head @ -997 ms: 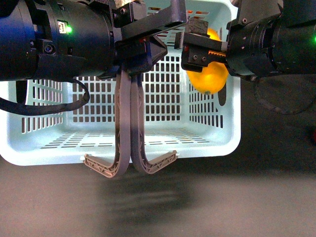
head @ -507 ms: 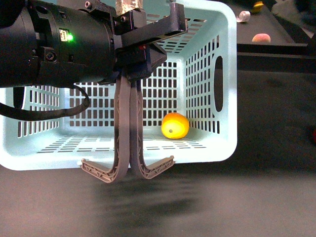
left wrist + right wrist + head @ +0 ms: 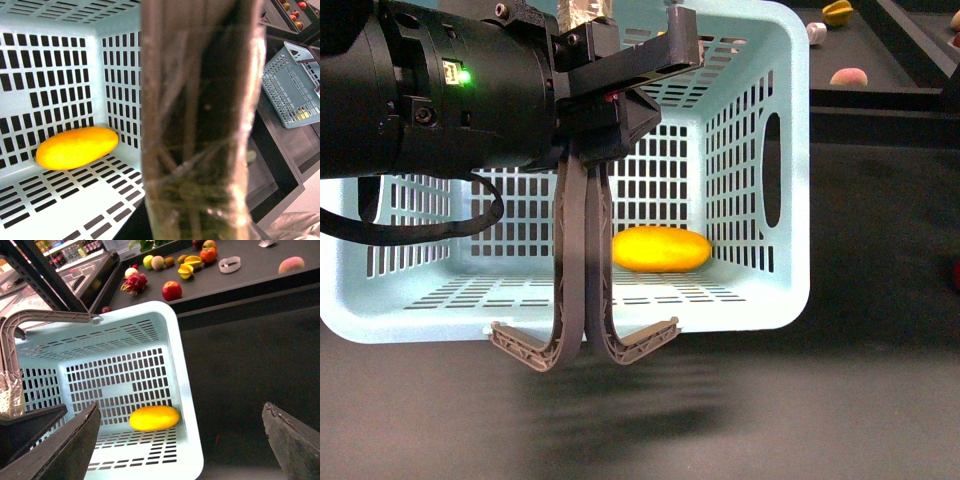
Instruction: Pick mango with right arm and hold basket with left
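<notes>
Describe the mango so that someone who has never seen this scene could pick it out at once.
Find the big pale blue slotted basket. On its floor, against the far wall towards the right-hand corner, lies the mango. It is the only thing in the basket: a smooth, elongated yellow-orange oval, apart from the fruits on the dark counter behind.

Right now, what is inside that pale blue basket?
One mango lies on its side on the slotted floor, near the back wall. Nothing else shows, though the left arm and its grey fingers hide part of the basket interior.
</notes>
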Robot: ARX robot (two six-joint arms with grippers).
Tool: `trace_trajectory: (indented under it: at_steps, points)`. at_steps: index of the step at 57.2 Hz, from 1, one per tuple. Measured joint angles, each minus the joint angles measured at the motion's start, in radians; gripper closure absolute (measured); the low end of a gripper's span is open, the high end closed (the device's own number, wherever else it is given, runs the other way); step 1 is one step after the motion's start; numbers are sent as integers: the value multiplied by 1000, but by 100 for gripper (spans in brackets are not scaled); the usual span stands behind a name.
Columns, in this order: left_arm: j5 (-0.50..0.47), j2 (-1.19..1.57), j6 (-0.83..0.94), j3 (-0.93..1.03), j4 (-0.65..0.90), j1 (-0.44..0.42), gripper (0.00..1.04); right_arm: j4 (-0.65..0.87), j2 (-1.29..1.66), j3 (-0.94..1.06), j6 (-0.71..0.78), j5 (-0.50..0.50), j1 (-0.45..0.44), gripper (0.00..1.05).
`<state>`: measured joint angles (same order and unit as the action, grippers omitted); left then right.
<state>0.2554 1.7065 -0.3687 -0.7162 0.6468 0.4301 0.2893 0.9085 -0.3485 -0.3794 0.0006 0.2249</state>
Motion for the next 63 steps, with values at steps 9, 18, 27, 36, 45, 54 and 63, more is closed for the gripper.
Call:
trace_trajectory:
  at_steps: [9, 18, 27, 36, 45, 54, 63]
  points:
    - [0, 0, 0, 0, 0, 0, 96, -47, -121, 49, -12, 33, 0, 8]
    - [0, 0, 0, 0, 0, 0, 96, -47, -137, 50, -15, 34, 0, 8]
    - [0, 0, 0, 0, 0, -1, 96, 45, -131, 81, 35, 119, 11, 13]
    - [0, 0, -1, 0, 0, 0, 96, 267, -183, 195, 279, 197, -24, 39]
    - [0, 1, 1, 0, 0, 0, 96, 241, -261, 239, 349, 151, -68, 64]
    - [1, 1, -2, 0, 0, 0, 96, 203, -327, 268, 367, 119, -101, 89]
    - [0, 1, -1, 0, 0, 0, 96, 154, -397, 289, 375, 18, -177, 103]
